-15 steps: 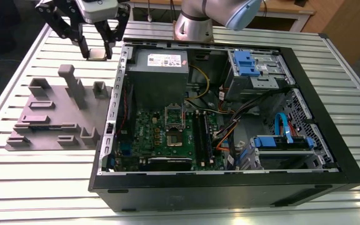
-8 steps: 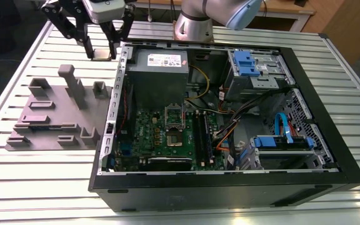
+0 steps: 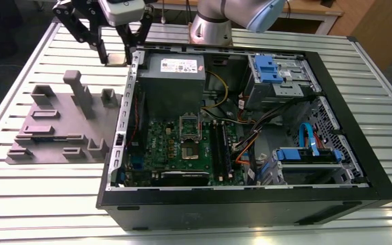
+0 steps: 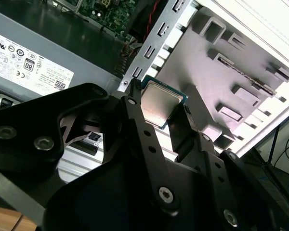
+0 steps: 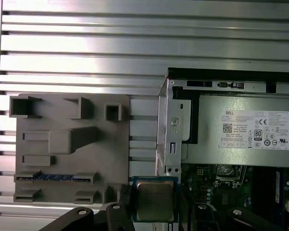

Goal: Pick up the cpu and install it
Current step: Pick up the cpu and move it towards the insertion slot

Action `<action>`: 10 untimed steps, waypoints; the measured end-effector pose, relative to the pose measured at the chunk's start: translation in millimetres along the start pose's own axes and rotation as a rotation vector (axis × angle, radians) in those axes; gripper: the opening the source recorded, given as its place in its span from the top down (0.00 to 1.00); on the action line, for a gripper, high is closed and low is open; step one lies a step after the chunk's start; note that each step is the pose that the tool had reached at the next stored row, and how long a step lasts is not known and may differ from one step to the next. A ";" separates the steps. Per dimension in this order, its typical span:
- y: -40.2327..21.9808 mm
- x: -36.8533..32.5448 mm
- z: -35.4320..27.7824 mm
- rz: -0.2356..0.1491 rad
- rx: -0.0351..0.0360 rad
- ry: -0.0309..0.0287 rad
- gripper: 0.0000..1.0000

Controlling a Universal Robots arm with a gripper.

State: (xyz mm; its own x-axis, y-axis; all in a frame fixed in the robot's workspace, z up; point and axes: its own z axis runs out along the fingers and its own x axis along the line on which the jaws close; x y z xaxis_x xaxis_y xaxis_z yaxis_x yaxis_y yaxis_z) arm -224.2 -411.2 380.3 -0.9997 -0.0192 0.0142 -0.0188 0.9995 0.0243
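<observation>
The cpu point(image 3: 116, 58) is a small square chip with a pale metal top. My gripper point(image 3: 117, 55) is shut on it, one black finger on each side. It hangs in the air just outside the open computer case's point(image 3: 118, 153) wall on the exterior view's left, near the back corner by the power supply point(image 3: 172, 76). In both wrist views the cpu point(image 4: 159, 100) point(image 5: 155, 199) sits between the fingers point(image 4: 135, 115). The metal socket frame point(image 3: 190, 137) on the green motherboard lies well forward of the gripper, inside the case.
A grey plastic fixture point(image 3: 59, 122) with raised blocks lies on the slatted metal table point(image 3: 46, 184), on the exterior view's left of the case. Blue drive cages point(image 3: 271, 69) and cables fill the case's other side. The arm's base point(image 3: 210, 25) stands behind the case.
</observation>
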 end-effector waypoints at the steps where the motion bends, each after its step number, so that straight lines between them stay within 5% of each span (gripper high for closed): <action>1: 0.0 -1.3 0.0 0.000 0.0001 0.0000 0.53; 10: -0.2 -11.7 -0.2 0.000 0.0000 0.0002 0.53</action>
State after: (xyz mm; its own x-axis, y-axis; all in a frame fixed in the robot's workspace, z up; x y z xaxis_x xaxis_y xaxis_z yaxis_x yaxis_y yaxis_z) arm -212.5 -411.2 380.4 -0.9997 -0.0191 0.0144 -0.0188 0.9995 0.0242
